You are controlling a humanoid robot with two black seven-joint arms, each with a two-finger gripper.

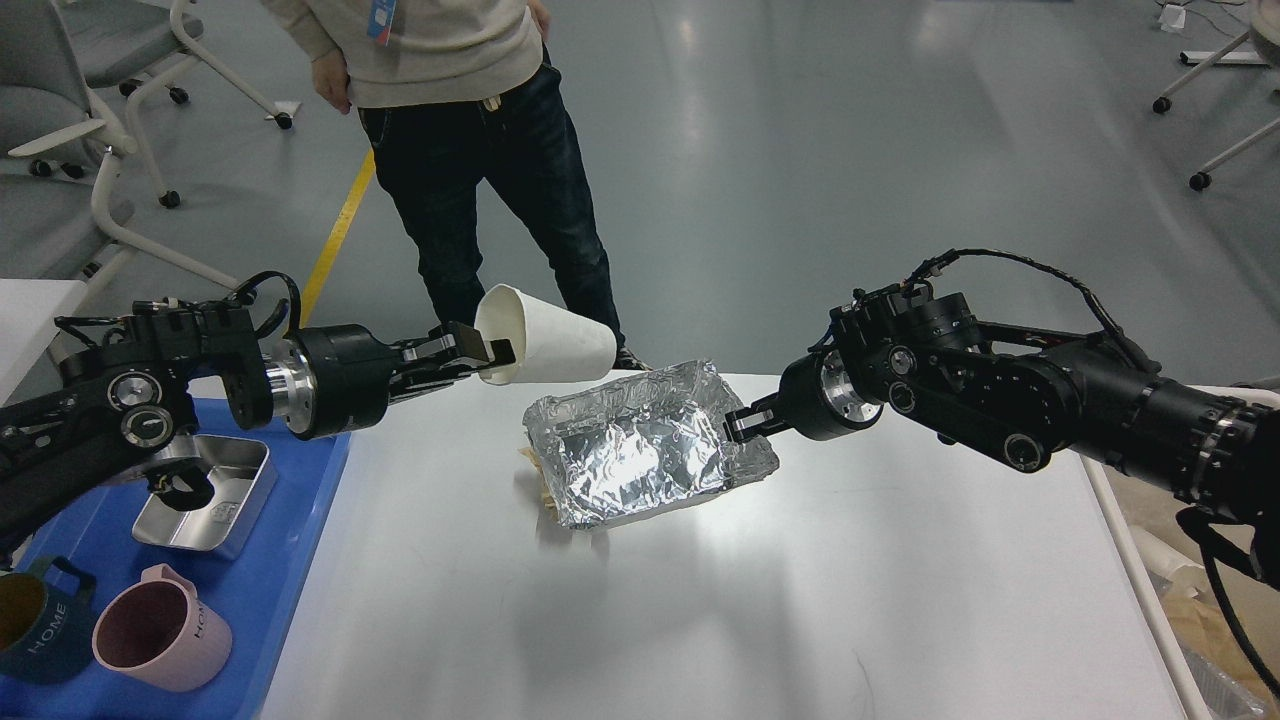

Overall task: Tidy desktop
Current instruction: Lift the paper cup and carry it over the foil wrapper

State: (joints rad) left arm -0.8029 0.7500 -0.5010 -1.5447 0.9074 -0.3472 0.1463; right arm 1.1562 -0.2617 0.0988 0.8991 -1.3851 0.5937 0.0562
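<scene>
The white desktop (pixel 700 620) fills the lower middle of the head view. My left gripper (pixel 490 352) is shut on the rim of a white paper cup (pixel 548 349), held on its side in the air above the table's far edge. My right gripper (pixel 738 426) is shut on the right rim of a crumpled foil tray (pixel 640 456), held tilted just above the table. A crumpled brown paper ball (pixel 540 490) lies under the foil tray's left edge, mostly hidden.
A blue tray (pixel 290 560) at the left holds a steel box (pixel 215 490), a pink mug (pixel 160 640) and a dark blue mug (pixel 35 625). A beige bin (pixel 1150 560) with waste stands at the right. A person (pixel 480 150) stands behind the table.
</scene>
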